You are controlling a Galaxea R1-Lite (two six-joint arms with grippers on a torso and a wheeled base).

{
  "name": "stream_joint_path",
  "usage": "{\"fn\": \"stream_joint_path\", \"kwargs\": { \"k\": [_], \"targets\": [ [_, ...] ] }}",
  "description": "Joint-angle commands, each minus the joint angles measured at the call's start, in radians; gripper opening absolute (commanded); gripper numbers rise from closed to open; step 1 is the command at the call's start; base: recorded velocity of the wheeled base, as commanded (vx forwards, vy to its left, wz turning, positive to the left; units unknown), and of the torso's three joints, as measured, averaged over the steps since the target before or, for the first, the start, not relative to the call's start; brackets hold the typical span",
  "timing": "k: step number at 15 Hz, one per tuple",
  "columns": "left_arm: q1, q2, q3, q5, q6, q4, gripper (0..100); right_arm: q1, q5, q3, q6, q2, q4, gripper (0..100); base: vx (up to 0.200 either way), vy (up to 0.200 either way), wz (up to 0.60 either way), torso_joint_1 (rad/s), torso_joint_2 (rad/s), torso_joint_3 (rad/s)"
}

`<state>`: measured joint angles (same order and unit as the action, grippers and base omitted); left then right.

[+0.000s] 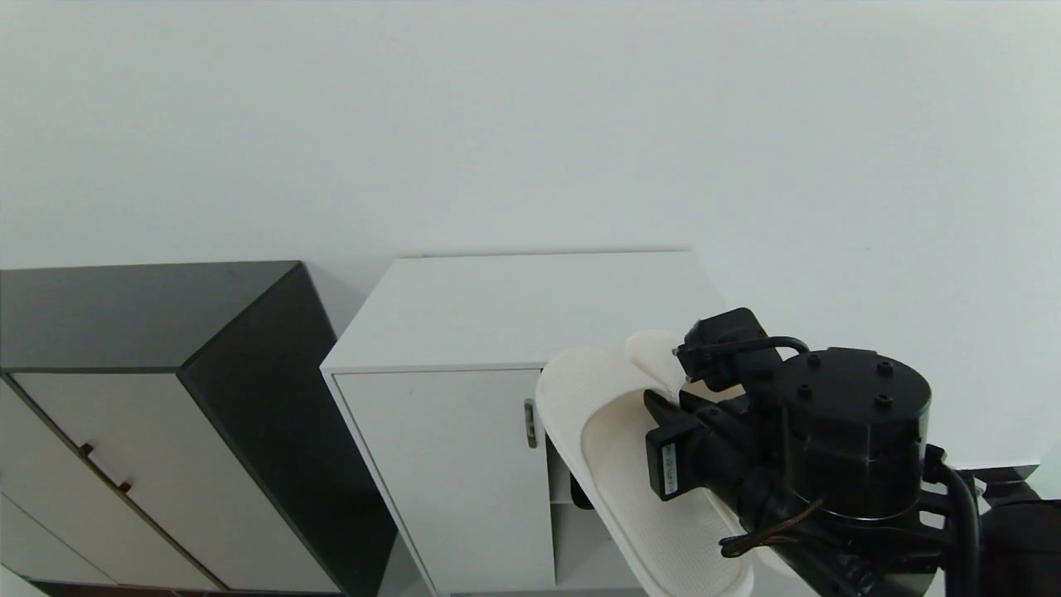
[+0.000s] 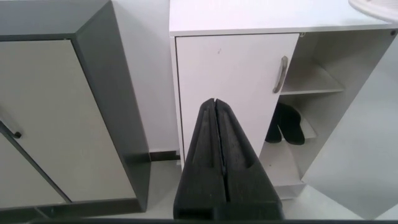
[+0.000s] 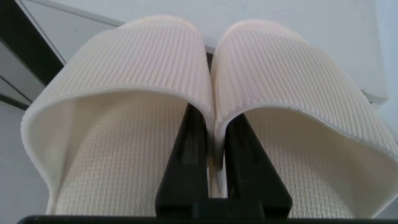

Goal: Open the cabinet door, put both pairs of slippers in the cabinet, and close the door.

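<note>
Second pair in hand: right hand [image 3: 214, 121] clenched on the cream slippers [image 3: 124, 81], raised before the open cabinet [image 1: 514, 307]. Black slippers [image 2: 289, 124] are shelved inside. Left hand [image 2: 215, 109] is closed and empty. The next move likely calls for lowering the cream slippers onto a shelf.

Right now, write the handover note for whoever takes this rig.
Left hand: shut, empty, in front of the cabinet.
Right hand: shut on the white slippers, pinching the pair together at their inner edges, held up in front of the cabinet's open right side.
Black slippers: inside the cabinet, below the upper shelf.
Done: door open, black pair in.
Left: put the white pair in, close the door.
</note>
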<state>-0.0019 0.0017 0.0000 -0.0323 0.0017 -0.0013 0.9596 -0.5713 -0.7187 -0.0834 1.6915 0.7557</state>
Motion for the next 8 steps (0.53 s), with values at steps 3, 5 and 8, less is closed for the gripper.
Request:
{"fn": "stream_joint_path", "kwargs": {
  "k": [3,5,8],
  "targets": [
    [0.000,0.000,0.000,0.000,0.000,0.000,0,-0.001,0.007,0.013,-0.002,0.005,0.019,0,0.000,0.000,0.00,0.000,0.00,0.000],
    [0.000,0.000,0.000,0.000,0.000,0.000,0,-0.001,0.007,0.019,0.001,0.005,0.027,0,0.000,0.000,0.00,-0.151,0.33,0.190],
    [0.000,0.000,0.000,0.000,0.000,0.000,0,-0.001,0.007,0.024,0.001,0.007,0.028,0,0.000,0.000,0.00,-0.219,0.52,0.294]
  ]
}}
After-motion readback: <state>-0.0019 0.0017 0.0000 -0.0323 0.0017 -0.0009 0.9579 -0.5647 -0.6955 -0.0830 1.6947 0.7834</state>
